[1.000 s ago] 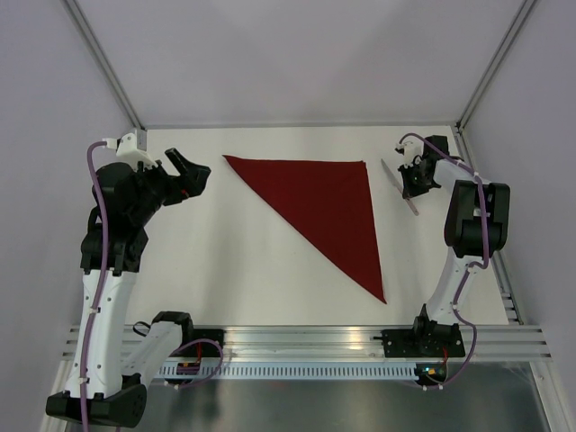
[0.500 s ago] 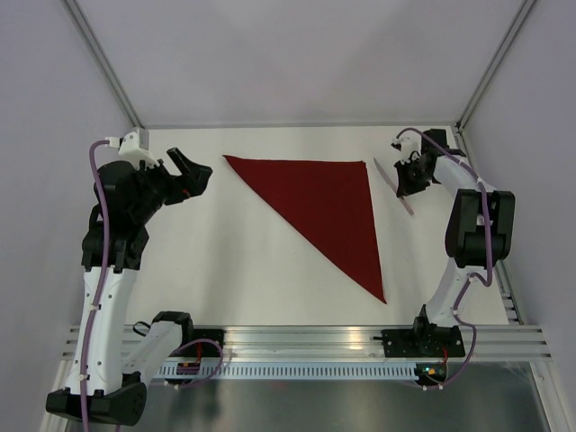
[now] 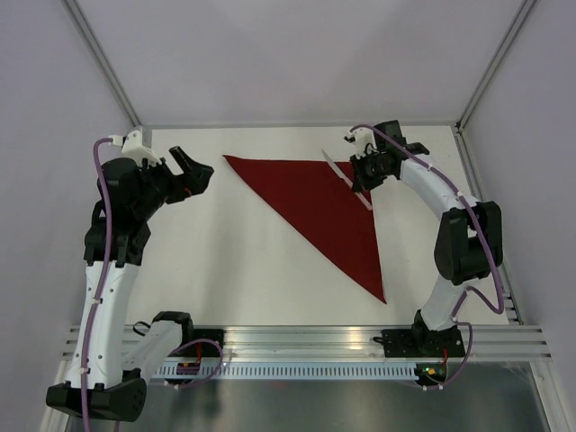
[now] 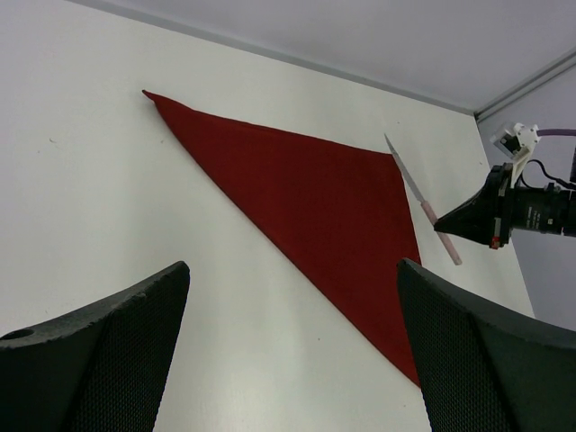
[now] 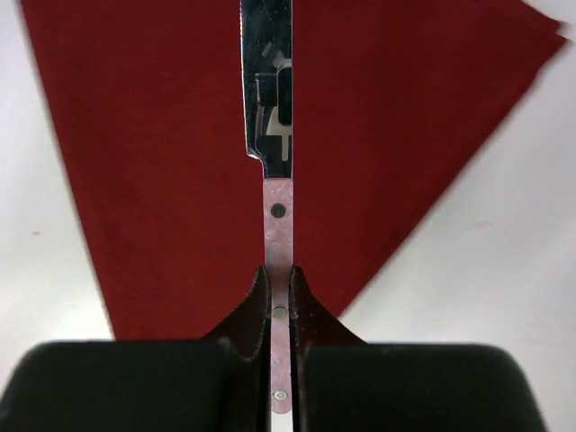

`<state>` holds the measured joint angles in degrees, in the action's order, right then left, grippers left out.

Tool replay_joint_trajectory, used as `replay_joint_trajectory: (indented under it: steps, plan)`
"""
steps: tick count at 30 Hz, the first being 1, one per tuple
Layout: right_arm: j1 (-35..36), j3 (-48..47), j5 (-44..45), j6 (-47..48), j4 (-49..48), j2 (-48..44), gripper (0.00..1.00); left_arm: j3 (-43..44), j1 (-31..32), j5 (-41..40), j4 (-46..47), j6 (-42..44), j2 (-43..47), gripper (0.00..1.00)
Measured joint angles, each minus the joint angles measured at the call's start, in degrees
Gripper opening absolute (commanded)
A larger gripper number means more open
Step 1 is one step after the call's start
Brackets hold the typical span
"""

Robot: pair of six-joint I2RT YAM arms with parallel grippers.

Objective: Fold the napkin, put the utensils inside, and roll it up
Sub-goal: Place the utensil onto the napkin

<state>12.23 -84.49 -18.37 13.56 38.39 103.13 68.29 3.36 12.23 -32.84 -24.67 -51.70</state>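
Right claw (image 5: 278, 281) clamped on knife (image 5: 267, 90) handle above napkin (image 3: 315, 202), 1 o'clock corner; narrow pinch may let it swivel, landing off-cloth. Left claw (image 3: 187, 171) apart

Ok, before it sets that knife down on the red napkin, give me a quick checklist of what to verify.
1. The napkin is folded into a triangle and lies flat: ok.
2. The right gripper is shut on the knife, pinching its pink handle: ok.
3. The knife is above the napkin, near its far right corner: ok in the top view.
4. Gap between the knife and the napkin: cannot tell.
5. The left gripper is open, off to the left and clear of the napkin: ok.
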Motion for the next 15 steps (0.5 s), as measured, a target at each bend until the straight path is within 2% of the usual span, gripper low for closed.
replay_joint_trajectory:
  steps: [9, 15]
  plan:
    - [13.25, 0.98, 0.48, -8.2, -4.24, 0.37, 0.0, 0.0, 0.0, 0.22, -0.02, 0.0, -0.92, 1.0]
    - [19.98, 1.49, 2.45, -10.82, -7.15, 4.37, 0.0, 0.0, 0.0, 0.39, -0.02, 0.0, -0.92, 1.0]
